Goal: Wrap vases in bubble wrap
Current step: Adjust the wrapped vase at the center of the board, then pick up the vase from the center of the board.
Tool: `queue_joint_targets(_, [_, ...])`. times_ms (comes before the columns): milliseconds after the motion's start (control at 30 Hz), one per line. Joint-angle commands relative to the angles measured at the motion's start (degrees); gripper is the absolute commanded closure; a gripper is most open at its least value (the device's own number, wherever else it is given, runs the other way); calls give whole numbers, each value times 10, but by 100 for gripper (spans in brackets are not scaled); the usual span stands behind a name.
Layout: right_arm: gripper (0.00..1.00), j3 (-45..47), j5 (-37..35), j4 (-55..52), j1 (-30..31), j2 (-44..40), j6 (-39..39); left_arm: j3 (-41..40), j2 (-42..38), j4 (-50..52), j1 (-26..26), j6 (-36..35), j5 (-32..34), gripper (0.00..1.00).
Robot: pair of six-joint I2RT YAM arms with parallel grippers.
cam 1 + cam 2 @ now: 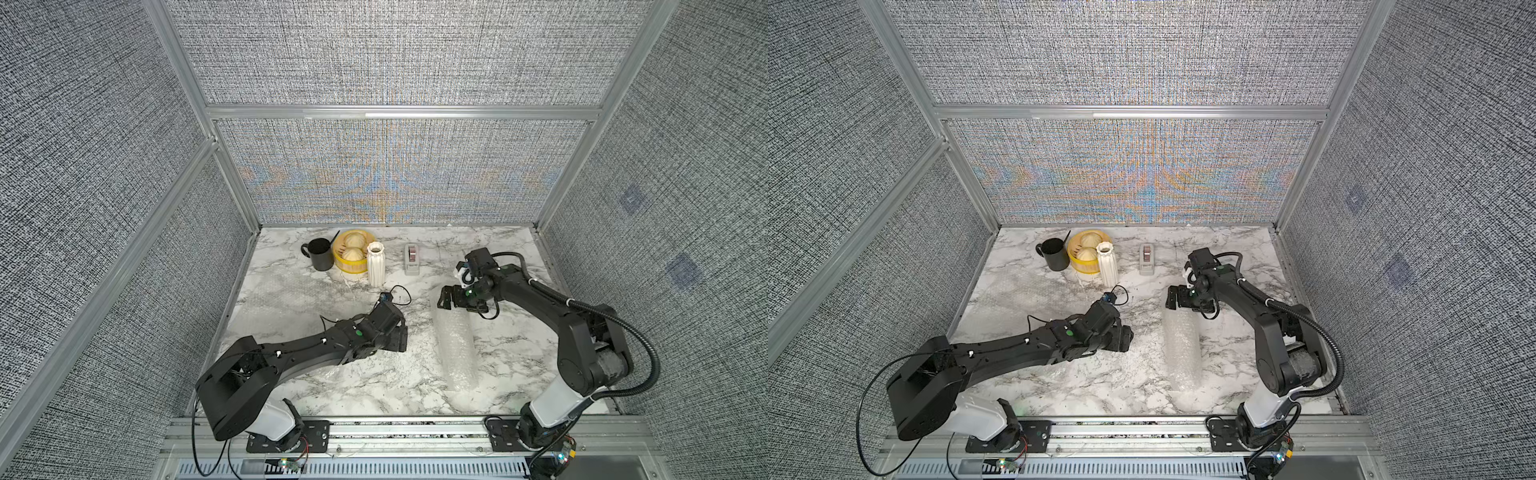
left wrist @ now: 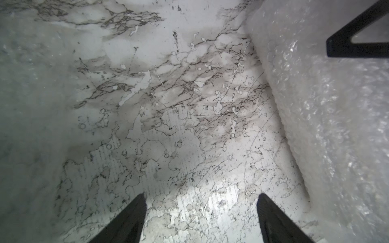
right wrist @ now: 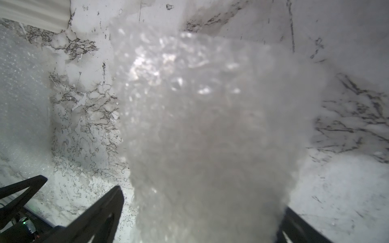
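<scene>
Bubble wrap (image 1: 455, 345) lies rolled into a long bundle on the table (image 1: 353, 386), near the robot's edge. What it holds is hidden, though I judge the larger vase is inside. Your left gripper (image 2: 202, 197) sits just beside the bundle, jaws wide over bare marble; use it to pin the loose edge so nothing unrolls. At the far end your right gripper (image 1: 444, 299) straddles the bundle, jaws wide and not clamping; lift it straight clear without dragging the wrap. Beyond, a flat sheet (image 1: 270, 307), the small vase (image 1: 375, 264) standing upright and the tape dispenser (image 1: 411, 259) wait
</scene>
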State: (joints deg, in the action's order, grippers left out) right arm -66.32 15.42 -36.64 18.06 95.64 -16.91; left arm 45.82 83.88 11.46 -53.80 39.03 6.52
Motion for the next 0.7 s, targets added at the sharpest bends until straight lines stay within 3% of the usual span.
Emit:
queue_joint_targets(0, [1,-5,1,-27,0,-7,-3,5,-2,-4,2,-1,10,17])
queue_joint_targets(233, [1,-12,20,-46,1,-28,-6,5,-7,-3,4,2,14,18])
queue_joint_targets(533, [1,-40,-21,-101,1,-74,4,11,-56,14,14,6,26,18])
queue_joint_targets(667, [1,-87,-42,-136,23,-88,13,15,-98,55,25,22,62,18])
